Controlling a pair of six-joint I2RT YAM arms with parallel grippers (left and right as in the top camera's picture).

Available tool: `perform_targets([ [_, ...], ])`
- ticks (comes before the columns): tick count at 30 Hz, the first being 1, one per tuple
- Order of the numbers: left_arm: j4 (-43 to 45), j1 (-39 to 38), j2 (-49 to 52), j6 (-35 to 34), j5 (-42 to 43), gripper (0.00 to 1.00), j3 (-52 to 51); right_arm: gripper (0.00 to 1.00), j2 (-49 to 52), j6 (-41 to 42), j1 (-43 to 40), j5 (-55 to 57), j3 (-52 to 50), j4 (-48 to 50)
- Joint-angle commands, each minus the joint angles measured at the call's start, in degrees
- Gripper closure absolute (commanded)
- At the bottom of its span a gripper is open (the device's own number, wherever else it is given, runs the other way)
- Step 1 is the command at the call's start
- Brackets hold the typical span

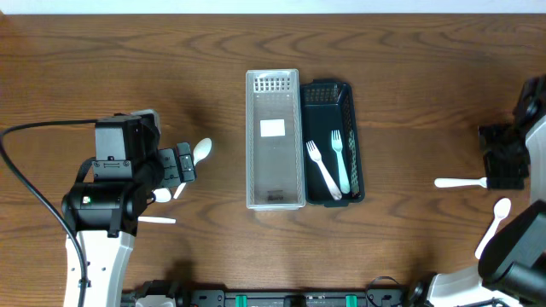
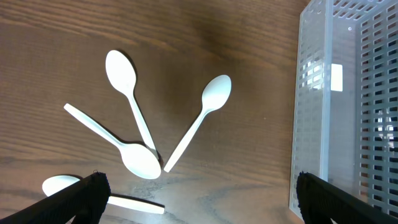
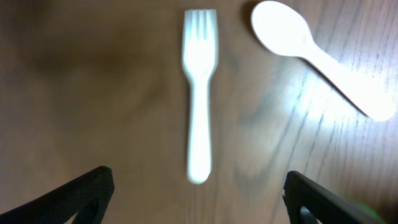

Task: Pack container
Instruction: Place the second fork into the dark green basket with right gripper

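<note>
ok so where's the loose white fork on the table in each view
overhead: the fork lies on the table at far right, beside the right arm.
left wrist: not in it.
right wrist: the fork is at upper centre, tines toward the top edge.
shared landmark: the spoon next to it, at upper right in the right wrist view.

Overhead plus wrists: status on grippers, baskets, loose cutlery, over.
Left gripper open above loose spoons. Right gripper open over a fork, spoon beside it. Dark basket holds two forks; nothing blocking.
</note>
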Motion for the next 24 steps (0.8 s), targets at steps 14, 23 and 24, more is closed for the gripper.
perform_targets([
  [14,-1.33,0.24,-0.07,0.31,-0.04,0.02,0.98,0.12,9.81,-5.70,-3.74,1.31,-6.32,13.09],
  [23,-1.31,0.24,-0.07,0.31,-0.04,0.02,0.98,0.11,15.15,-6.73,-3.52,1.40,-6.34,13.84],
  [24,-1.31,0.24,-0.07,0.31,-0.07,0.02,0.98,0.12,15.65,-7.23,-3.50,1.40,-6.34,13.88],
])
